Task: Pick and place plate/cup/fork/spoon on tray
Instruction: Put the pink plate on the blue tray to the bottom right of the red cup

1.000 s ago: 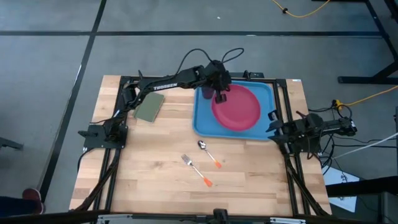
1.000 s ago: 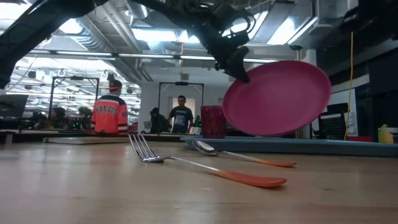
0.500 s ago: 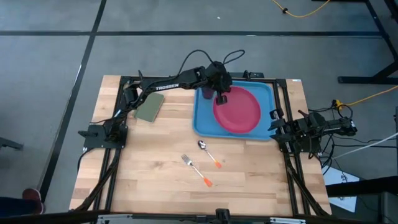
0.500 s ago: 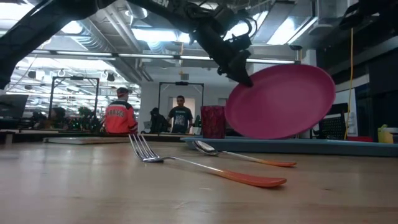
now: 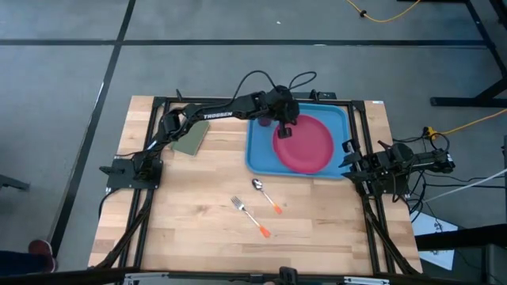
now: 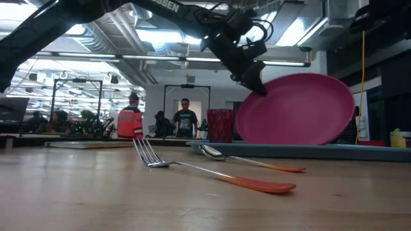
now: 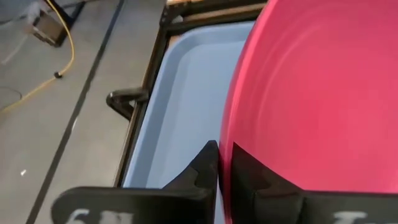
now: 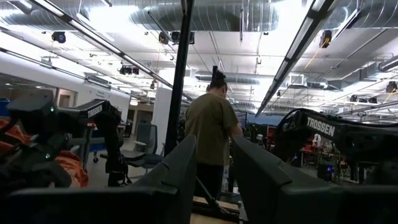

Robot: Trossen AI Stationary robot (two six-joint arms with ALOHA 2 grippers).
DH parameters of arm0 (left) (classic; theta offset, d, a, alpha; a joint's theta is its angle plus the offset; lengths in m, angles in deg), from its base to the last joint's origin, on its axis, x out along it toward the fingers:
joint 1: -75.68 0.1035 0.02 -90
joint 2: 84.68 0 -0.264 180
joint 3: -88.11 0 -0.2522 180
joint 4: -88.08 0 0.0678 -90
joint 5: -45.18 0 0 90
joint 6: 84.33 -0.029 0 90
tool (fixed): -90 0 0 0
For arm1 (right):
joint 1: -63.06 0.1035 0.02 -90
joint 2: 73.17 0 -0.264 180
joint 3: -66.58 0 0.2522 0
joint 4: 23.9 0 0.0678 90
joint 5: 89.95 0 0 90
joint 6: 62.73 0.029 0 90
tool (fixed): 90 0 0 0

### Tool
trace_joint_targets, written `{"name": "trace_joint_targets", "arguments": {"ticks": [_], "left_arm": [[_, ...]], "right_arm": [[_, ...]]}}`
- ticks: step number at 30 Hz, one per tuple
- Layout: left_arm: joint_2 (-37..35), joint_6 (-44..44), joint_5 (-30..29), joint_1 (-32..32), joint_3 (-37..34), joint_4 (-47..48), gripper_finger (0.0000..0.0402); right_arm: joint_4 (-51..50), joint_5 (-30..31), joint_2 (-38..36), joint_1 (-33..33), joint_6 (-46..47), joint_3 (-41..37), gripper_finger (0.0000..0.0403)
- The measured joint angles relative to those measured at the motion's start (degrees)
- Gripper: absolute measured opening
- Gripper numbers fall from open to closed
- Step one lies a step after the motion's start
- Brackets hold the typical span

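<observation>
The pink-red plate [image 5: 305, 146] is tilted over the light-blue tray [image 5: 257, 154]. My left gripper [image 5: 283, 127] is shut on its rim, which also shows in the low view [image 6: 257, 86]. The red cup [image 6: 219, 125] stands on the tray's far left part, partly hidden under the arm in the high view [image 5: 262, 119]. The spoon [image 5: 265, 194] and the fork [image 5: 249, 216] lie flat on the wood in front of the tray. My right gripper [image 5: 348, 150] waits at the table's right edge, open and empty. My left gripper pinches the plate's rim [image 7: 227, 146] between its two fingers, on the side of the plate nearest the cup. The fingers slant down from the far left. The plate is tilted, with its held side up [image 6: 263, 93] and its opposite edge low over the tray. Whether that edge touches the tray, I cannot tell.
An olive-green pad [image 5: 191, 136] lies on the wood left of the tray, under my left arm. Black frame rails run along the table's left, right and far edges. People stand in the room beyond the table.
My left gripper has gone a little toward the table's right edge and down, still shut on the plate's rim. The plate has come down with it, closer to the tray and farther over its right part, and it stays tilted.
</observation>
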Motion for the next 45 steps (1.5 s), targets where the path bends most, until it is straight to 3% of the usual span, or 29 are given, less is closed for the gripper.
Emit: {"name": "trace_joint_targets", "arguments": {"ticks": [15,28,32,36,43,45], "left_arm": [[0.0,-0.12,-1.29,-0.01,0.0,1.05,0.0068],[-0.2,-4.27,-2.63,-2.92,-0.02,-1.85,0.007],[-3.47,-6.18,-10.18,-6.54,-0.06,4.72,0.007],[-7.62,-3.79,-21.2,-11.04,0.0,18.7,0.007],[-9.29,15.42,-18.97,-14.21,-0.21,44.81,0.007],[-8.51,17.42,-19.63,-14.17,-1.91,44.51,0.007]], "right_arm": [[-0.92,0.0,0.0,0.0,0.0,0.0,0.0108],[-0.92,0.0,0.0,0.02,0.02,0.0,0.0108],[-0.9,0.0,0.0,0.02,0.02,0.0,0.0108],[-0.94,0.02,0.0,0.0,0.02,0.0,0.0108],[-1.11,0.02,0.0,0.02,0.02,0.0,0.0108],[-1.42,0.02,0.0,0.02,0.02,0.0,0.0108]]}}
